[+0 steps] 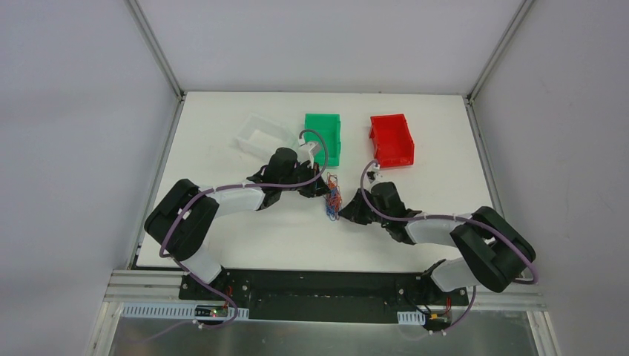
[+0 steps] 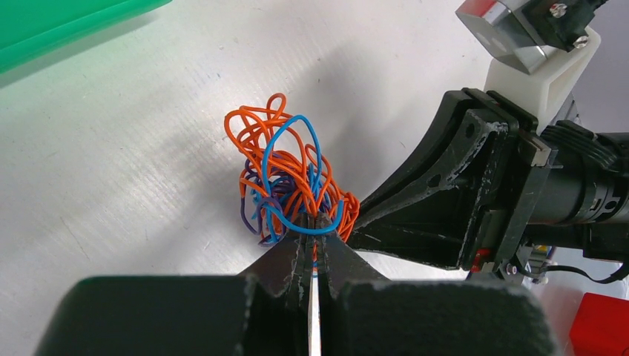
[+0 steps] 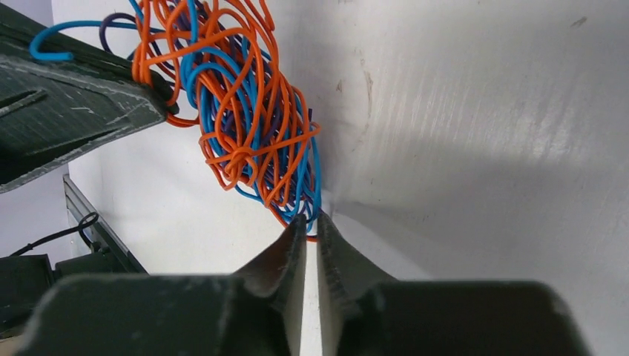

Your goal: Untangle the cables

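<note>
Cables (image 1: 332, 199): one small scribbly tangle of orange, blue and dark purple strands. It sits at the middle of the white table (image 1: 222, 237), on the near side of the green bin (image 1: 323, 137) and between the two gripper tips.

Left gripper (image 1: 325, 188): reaches in from the left. In its own wrist view the jaws stand almost together, with only a thin slit between them. Blue and orange strands of the tangle (image 2: 285, 174) are pinched at the tips (image 2: 313, 222).

Right gripper (image 1: 343, 213): reaches in from the right. Its jaws are likewise nearly closed (image 3: 311, 222), nipping an orange strand at the lower end of the tangle (image 3: 252, 126).

The two gripper tips are just beside each other, each on its own side of the bundle. The strands remain knotted together; none lies separate. Whether the tangle rests on the table or hangs clear of it cannot be told.

Other items: a clear bin (image 1: 261, 135), the green bin and a red bin (image 1: 392, 139) stand in a row along the far part of the table.
</note>
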